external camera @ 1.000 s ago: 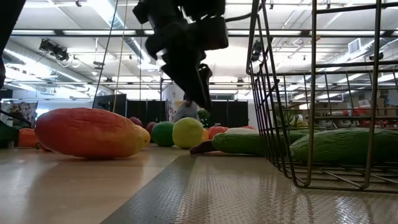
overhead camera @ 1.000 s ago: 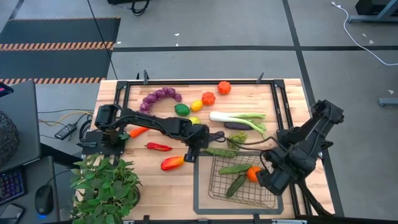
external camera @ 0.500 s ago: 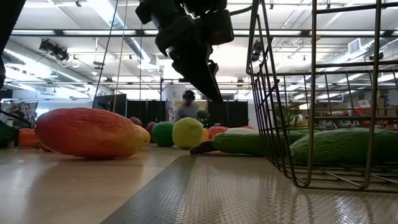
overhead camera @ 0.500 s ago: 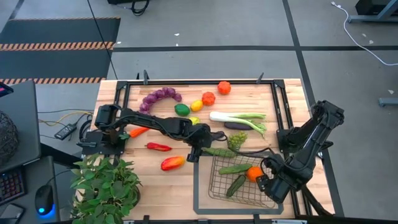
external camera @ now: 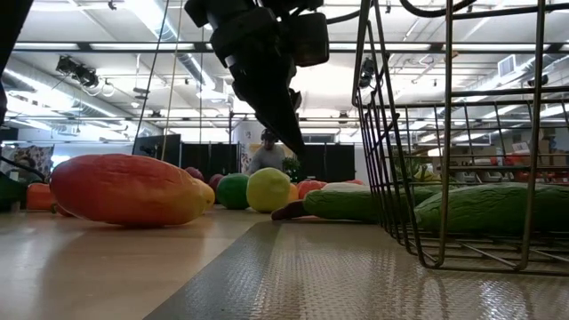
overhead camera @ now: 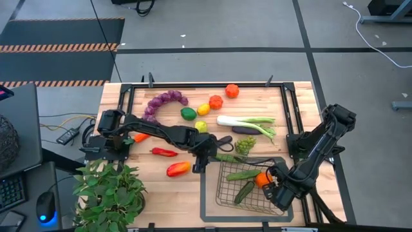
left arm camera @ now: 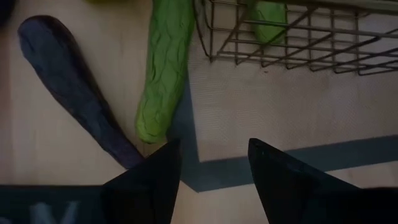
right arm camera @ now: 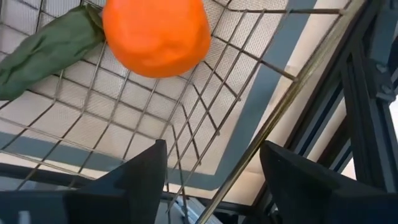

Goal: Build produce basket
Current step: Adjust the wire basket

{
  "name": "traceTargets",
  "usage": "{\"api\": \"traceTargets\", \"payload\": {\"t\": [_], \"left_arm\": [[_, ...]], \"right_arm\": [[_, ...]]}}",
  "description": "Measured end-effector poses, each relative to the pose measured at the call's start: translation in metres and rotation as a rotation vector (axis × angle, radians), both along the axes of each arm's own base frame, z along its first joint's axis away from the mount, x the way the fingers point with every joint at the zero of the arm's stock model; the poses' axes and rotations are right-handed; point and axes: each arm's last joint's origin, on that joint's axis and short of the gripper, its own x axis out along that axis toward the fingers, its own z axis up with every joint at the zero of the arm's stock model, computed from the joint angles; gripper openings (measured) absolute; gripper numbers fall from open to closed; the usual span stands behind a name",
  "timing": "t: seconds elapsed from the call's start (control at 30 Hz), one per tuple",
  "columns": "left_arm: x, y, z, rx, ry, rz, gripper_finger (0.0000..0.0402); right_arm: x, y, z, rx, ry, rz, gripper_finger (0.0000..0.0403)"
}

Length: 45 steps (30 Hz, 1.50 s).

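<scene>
Wire-mesh basket (overhead camera: 248,187) sits front right on table, holding two cucumbers and an orange tomato (overhead camera: 261,179). Left gripper (overhead camera: 201,161), fingers apart and empty, hovers by a loose cucumber (left arm camera: 163,68) at basket's corner. Right gripper (overhead camera: 275,191) open, empty, at basket's right wall.

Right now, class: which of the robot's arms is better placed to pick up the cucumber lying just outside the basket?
Left. Its open gripper hovers by the end of that cucumber beside the basket. The right gripper, also open, sits at the basket's far side near the orange tomato.
</scene>
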Motion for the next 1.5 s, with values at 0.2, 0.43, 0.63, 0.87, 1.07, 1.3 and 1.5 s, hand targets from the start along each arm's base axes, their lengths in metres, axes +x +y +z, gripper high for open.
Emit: {"api": "traceTargets", "payload": {"t": [0.2, 0.43, 0.63, 0.87, 1.07, 1.3, 1.5], "left_arm": [[0.000, -0.001, 0.000, -0.009, 0.002, 0.015, 0.0190], [0.000, 0.000, 0.000, -0.024, 0.005, 0.046, 0.0186], [0.000, 0.000, 0.000, -0.035, 0.007, 0.065, 0.0183], [0.000, 0.000, 0.001, -0.043, 0.007, 0.078, 0.0176], [0.000, 0.000, 0.001, -0.042, 0.007, 0.076, 0.0178], [0.000, 0.000, 0.001, -0.042, 0.004, 0.075, 0.0172], [0.002, 0.000, 0.002, -0.044, -0.015, 0.075, 0.0172]], "right_arm": [[-0.001, -0.001, -0.004, -0.005, 0.010, 0.048, 0.0228], [-0.004, -0.004, -0.003, -0.017, 0.050, 0.110, 0.0174], [-0.007, -0.007, -0.003, -0.040, 0.072, 0.121, 0.0125], [-0.007, -0.007, -0.003, -0.048, 0.068, 0.146, 0.0104], [-0.007, -0.009, -0.003, -0.069, 0.057, 0.166, 0.0089], [-0.005, -0.013, -0.003, -0.088, 0.067, 0.186, 0.0078], [-0.002, -0.016, -0.003, -0.082, 0.074, 0.177, 0.0077]]}}
